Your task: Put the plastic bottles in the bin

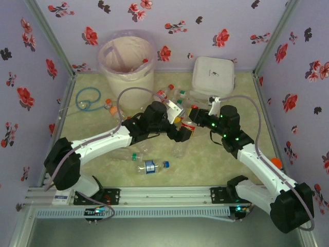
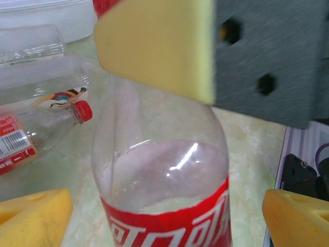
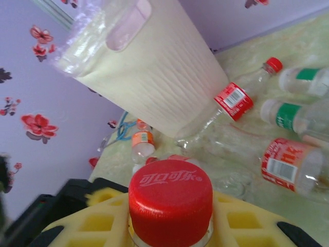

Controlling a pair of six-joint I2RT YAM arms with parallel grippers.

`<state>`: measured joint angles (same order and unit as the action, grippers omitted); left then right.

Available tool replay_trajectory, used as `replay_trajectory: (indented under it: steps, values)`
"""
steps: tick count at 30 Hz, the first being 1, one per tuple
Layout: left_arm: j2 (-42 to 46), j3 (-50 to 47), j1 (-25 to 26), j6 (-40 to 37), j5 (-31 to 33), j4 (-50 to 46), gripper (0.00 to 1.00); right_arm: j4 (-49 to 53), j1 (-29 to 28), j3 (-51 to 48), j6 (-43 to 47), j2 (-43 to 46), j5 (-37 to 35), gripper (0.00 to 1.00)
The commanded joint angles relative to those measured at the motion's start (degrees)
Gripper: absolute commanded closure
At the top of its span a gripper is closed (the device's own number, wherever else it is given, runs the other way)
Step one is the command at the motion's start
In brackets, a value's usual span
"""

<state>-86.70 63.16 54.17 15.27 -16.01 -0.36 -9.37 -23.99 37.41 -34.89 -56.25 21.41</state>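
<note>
Red cap (image 3: pixel 170 198) of a red-labelled bottle (image 2: pixel 164 170) sits closest to the right wrist camera, with the right gripper (image 3: pixel 170 229) pinching the bottle just under it, over the middle of the table (image 1: pixel 216 164). Around the bottle's body the left gripper (image 2: pixel 164 221) has its jaws spread, one yellow fingertip (image 2: pixel 33 216) on each side and neither touching it. Other bottles (image 1: pixel 172 95) lie loose on the table between the bin (image 1: pixel 128 82) at the back left and the white box (image 1: pixel 214 74) at the back right, and a blue-labelled bottle (image 1: pixel 149 167) lies nearer the arms' bases.
</note>
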Motion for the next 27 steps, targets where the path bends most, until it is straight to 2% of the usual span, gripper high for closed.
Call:
replay_trajectory:
  steps: [1,3,8,13,15,18,20,21,23,27]
  values:
    - [-0.4,-0.9,0.3,2.6,-1.3,4.7,0.09,-6.8,-0.2,0.6,-1.2,1.2,1.9,1.0]
    - [-0.6,-0.9,0.3,2.5,-1.3,4.6,0.14,-7.2,-0.2,0.6,-1.3,1.5,1.4,1.0]
    - [-0.3,-0.7,0.2,2.0,-0.9,4.2,0.34,-6.9,-0.2,0.5,-1.2,0.8,1.1,1.0]
    - [0.0,-0.8,0.2,2.1,-0.2,4.2,0.45,-8.5,-0.2,-0.1,-3.5,1.9,0.3,1.0]
    - [0.1,-0.8,0.1,2.1,0.2,4.3,0.51,-7.3,-0.2,0.3,-3.1,2.4,-0.5,0.95]
    - [0.3,-0.8,-0.4,2.1,0.5,4.3,0.55,-2.1,-0.2,2.0,-2.6,2.9,-2.4,0.64]
    - [0.9,-0.8,-0.9,2.3,0.9,4.2,0.57,2.5,-0.2,3.6,-2.5,3.7,-3.7,0.38]
    - [1.2,-1.0,-1.1,2.3,1.2,4.2,0.58,3.6,-0.2,4.0,-2.4,4.4,-4.5,0.3]
    - [2.1,-1.1,-1.8,2.1,1.6,4.0,0.59,5.4,-0.2,4.4,-1.9,6.2,-7.0,0.2]
    - [3.5,0.1,-3.5,1.0,1.7,2.5,0.6,8.3,-0.1,4.2,0.1,10.3,-13.0,0.07]
